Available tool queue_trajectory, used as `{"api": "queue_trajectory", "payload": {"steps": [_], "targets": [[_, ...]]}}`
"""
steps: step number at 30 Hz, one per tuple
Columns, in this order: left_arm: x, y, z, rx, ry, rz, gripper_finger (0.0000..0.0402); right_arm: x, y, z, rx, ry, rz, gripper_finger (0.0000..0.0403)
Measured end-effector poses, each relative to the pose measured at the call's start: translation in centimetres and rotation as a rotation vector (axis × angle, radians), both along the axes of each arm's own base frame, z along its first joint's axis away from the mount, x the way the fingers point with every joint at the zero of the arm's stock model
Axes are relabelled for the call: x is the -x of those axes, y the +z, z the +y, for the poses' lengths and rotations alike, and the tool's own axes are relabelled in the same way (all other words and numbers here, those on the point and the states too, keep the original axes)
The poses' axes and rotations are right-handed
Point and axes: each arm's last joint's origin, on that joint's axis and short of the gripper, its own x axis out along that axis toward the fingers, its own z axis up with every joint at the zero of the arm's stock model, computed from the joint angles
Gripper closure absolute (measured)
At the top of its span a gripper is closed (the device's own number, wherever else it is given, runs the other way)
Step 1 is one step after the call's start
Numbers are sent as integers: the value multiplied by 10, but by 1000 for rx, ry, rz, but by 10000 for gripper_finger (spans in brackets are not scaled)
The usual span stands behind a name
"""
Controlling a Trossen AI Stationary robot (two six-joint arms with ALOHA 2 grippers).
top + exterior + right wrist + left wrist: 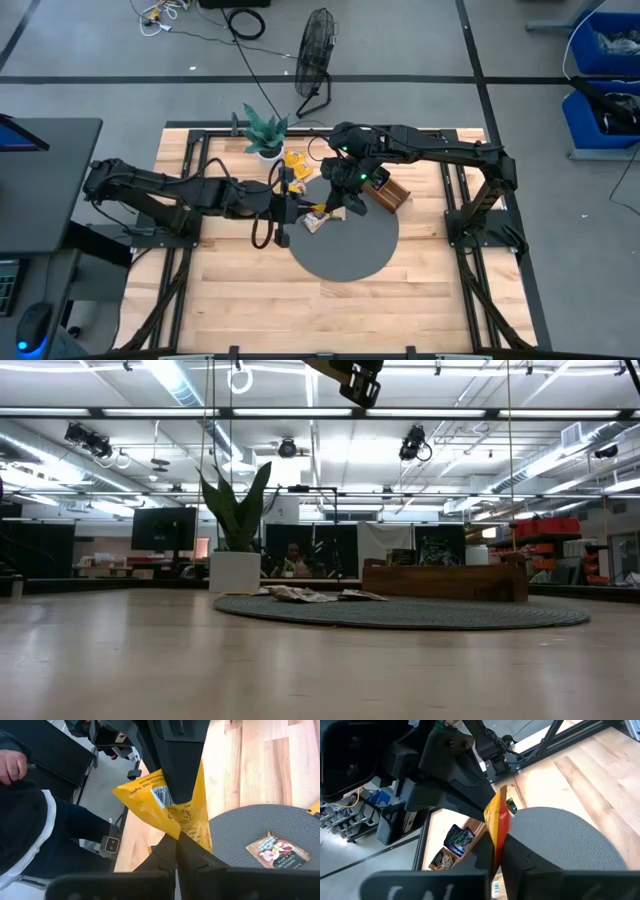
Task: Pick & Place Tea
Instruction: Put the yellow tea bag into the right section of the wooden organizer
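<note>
A yellow tea packet (167, 805) hangs in the air between both grippers, above the round grey mat (350, 250). My left gripper (499, 862) reaches in from the table's left and is shut on it. My right gripper (176, 847) comes from the right and is shut on the same packet. In the high view they meet near the mat's far left edge (318, 207). A brown-and-white packet (277, 852) lies flat on the mat. More yellow packets (294, 160) lie beside the potted plant (265, 132). My left gripper pinches the yellow packet between its two fingers at one edge (496, 847); in its wrist view the packet shows edge-on and is lifted clear of the table. My right gripper pinches the opposite edge (186, 832) between its two fingers; the packet's printed face stands above those fingers, slightly creased.
The long wooden tray (388, 192) sits on the mat's far right part, just behind the right gripper. Loose packets (305, 595) lie on the mat in the low view. A person's hand (12, 765) and dark sleeve show beyond the table's edge. The nearest third of the table is bare wood.
</note>
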Motion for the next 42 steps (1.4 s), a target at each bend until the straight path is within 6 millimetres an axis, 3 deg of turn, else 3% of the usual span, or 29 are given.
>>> {"api": "queue_trajectory", "payload": {"steps": [6,13,18,22,26,31,35,42], "targets": [[0,-1,0,44,21,-1,379,0,0,0,0,-6,3,391],[2,-4,1,118,68,17,389,9,2,-8,-13,-54,57,326],[3,-5,3,159,133,7,387,29,20,-11,3,-102,49,276],[4,-1,3,193,161,-26,389,51,40,-13,112,-194,4,249],[3,2,4,203,205,-69,389,72,64,-10,289,-336,-96,241],[0,12,4,243,222,-182,389,95,86,-1,365,-419,-196,241],[2,25,6,275,216,-296,389,102,83,4,370,-467,-229,241],[4,38,13,305,224,-411,389,98,62,18,289,-493,-372,241]]}}
